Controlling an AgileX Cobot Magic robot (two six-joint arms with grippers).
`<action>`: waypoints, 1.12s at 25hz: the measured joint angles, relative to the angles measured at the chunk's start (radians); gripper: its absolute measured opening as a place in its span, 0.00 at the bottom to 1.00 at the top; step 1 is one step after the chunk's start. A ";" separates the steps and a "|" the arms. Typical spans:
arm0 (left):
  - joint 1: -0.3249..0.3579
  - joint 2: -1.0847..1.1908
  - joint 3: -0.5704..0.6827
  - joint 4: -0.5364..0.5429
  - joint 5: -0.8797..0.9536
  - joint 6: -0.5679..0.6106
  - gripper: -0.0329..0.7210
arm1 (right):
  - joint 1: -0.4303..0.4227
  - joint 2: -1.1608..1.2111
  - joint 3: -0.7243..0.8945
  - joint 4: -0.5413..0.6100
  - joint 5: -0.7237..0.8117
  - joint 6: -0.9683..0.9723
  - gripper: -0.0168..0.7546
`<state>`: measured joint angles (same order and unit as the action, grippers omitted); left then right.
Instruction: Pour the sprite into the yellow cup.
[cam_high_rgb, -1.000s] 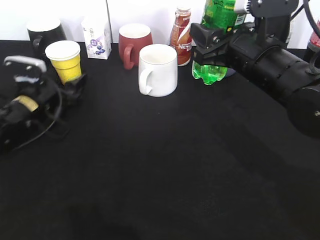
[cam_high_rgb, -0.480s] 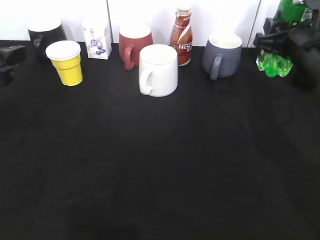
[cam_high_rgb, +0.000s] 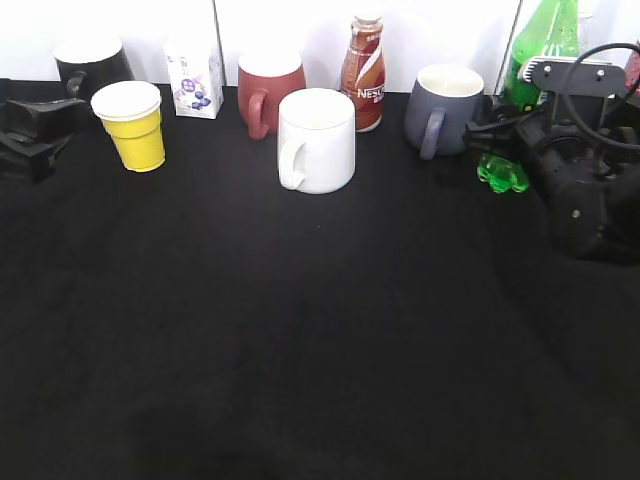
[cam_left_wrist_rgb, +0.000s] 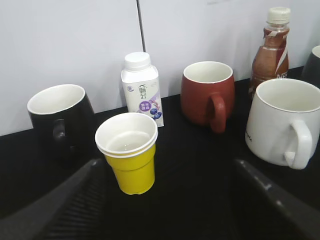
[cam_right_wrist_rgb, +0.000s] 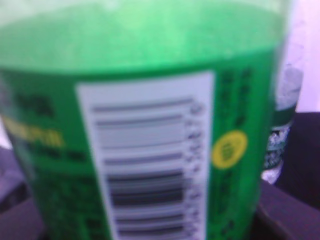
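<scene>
**Sprite held at the far right, yellow cup waiting far left**

A black cloth is covering the table (cam_high_rgb: 320, 330), and a white wall is running behind the row of drinkware.

The right gripper (cam_high_rgb: 505, 130) is sitting at the right end of that row, wrapped around the sprite (cam_high_rgb: 535, 60). The exterior view is showing the bottle's green upper body rising above the arm and its lobed base poking out below the black housing, just right of the grey mug (cam_high_rgb: 443, 108). In the right wrist view the sprite (cam_right_wrist_rgb: 145, 130) is filling nearly the whole frame, its white barcode patch facing the camera, blurred by closeness. The fingers themselves are only dark blurs there, so how tightly they are closing cannot be told; the bottle is sitting inside the gripper, upright or nearly so.

Moving left from the grey mug, the brown Nestle bottle (cam_high_rgb: 362, 70) is standing against the wall, with the white mug (cam_high_rgb: 316, 140) just in front of it and the red mug (cam_high_rgb: 268, 88) beside that. A small white carton (cam_high_rgb: 193, 72) is coming next.

The yellow cup (cam_high_rgb: 130, 125) is standing well apart from the grey mug, near the left end, with a black mug (cam_high_rgb: 90, 65) behind it. The left gripper (cam_left_wrist_rgb: 165, 200) is facing the yellow cup (cam_left_wrist_rgb: 129, 152), its two dark fingers spread wide and holding nothing; the cup is standing beyond the fingertips.
</scene>
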<state>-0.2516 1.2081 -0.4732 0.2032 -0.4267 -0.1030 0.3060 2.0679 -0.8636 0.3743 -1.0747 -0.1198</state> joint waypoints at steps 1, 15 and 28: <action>0.000 0.000 0.000 0.000 0.000 0.000 0.82 | 0.000 0.002 -0.004 0.001 -0.002 0.000 0.62; 0.000 0.000 0.000 -0.003 -0.006 0.000 0.82 | 0.000 -0.002 0.015 0.000 0.000 0.003 0.78; 0.000 0.000 0.000 -0.007 0.003 -0.001 0.82 | 0.000 -0.202 0.246 -0.059 0.026 0.045 0.78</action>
<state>-0.2516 1.2081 -0.4732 0.1967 -0.4238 -0.1039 0.3060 1.8657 -0.6177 0.3156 -1.0488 -0.0752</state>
